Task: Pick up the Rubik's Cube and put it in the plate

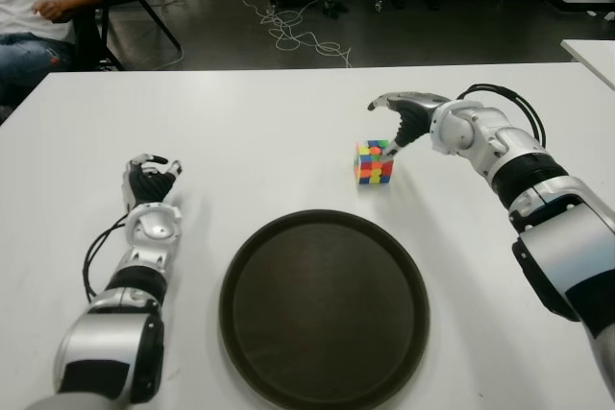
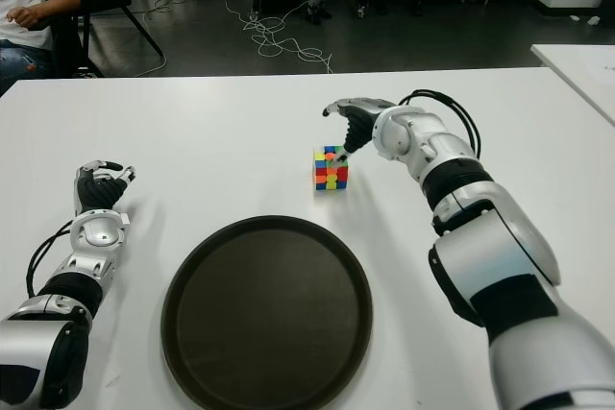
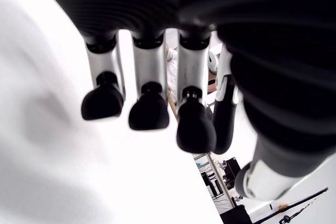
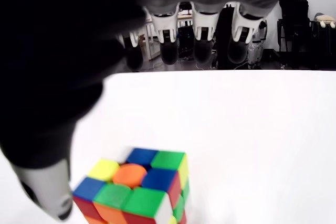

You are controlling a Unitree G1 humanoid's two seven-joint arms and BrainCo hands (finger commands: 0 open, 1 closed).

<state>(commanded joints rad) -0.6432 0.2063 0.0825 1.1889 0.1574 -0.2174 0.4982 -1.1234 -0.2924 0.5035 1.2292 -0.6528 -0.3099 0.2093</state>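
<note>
Right hand over cube, pre-grasp

Right hand (image 1: 408,122) fingers (image 4: 202,45) spread above the Rubik's Cube (image 1: 374,162), mid-desk (image 1: 240,141), beyond the plate (image 1: 324,309). Risk: thumb nudges cube aside. Left hand (image 1: 149,184) idle, empty, near left edge.

Around the Rubik's Cube (image 1: 374,162): bare white desk (image 1: 269,132) on its far, left and near sides; the right hand (image 1: 402,118) hangs spread just above its right edge.
Cube to plate (image 1: 324,306): a short strip of open desk, nothing standing between them.
Plate: dark inside holds nothing; low rim.
Left side: the left hand (image 1: 150,182) shows well left of the plate, apart from the path.
</note>
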